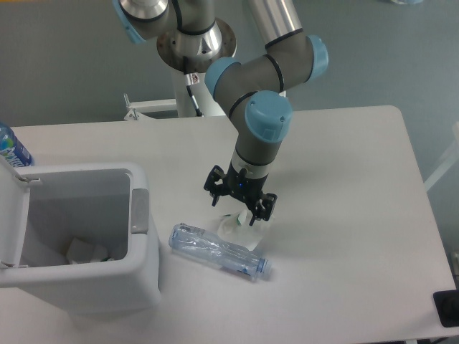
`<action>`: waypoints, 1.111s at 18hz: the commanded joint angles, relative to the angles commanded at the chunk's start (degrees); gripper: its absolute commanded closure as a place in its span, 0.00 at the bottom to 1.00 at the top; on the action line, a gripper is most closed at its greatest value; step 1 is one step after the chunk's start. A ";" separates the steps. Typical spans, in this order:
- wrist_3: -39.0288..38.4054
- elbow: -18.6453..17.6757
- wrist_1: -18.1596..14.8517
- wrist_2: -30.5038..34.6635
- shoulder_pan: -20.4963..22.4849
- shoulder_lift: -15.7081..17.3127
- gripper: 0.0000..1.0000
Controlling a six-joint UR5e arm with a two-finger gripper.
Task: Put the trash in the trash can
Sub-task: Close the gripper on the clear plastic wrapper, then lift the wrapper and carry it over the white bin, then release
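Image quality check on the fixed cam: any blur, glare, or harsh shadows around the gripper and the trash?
Fixed camera: lighting is even and diffuse, with only a soft shadow under the gripper; the whole frame is mildly soft and low in detail, with no motion streaks; the crushed bottle shows small highlights but no blown-out glare; the white wrapper blends into the pale table, so its edges are hard to trace.

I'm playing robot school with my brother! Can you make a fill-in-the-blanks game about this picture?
1. The gripper hangs right over the small crumpled ____.
2. The crushed bottle lies on the table with its pale blue ____ pointing away from the trash can.
3. The trash can's lid is flipped ____.
4. The gripper's jaws are ____, holding nothing.

Missing words: wrapper; cap; open; open
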 joint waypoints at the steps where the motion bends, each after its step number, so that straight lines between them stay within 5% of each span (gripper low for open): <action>1: -0.09 0.00 -0.09 0.00 0.00 0.09 0.91; 2: -0.09 -0.09 -0.17 0.00 0.00 0.09 1.00; 11: -0.09 -0.09 -0.09 -0.17 0.09 0.70 1.00; 16: -0.09 1.40 -0.53 -0.88 1.23 4.39 1.00; 20: -4.20 7.45 -0.70 -8.49 3.42 6.94 1.00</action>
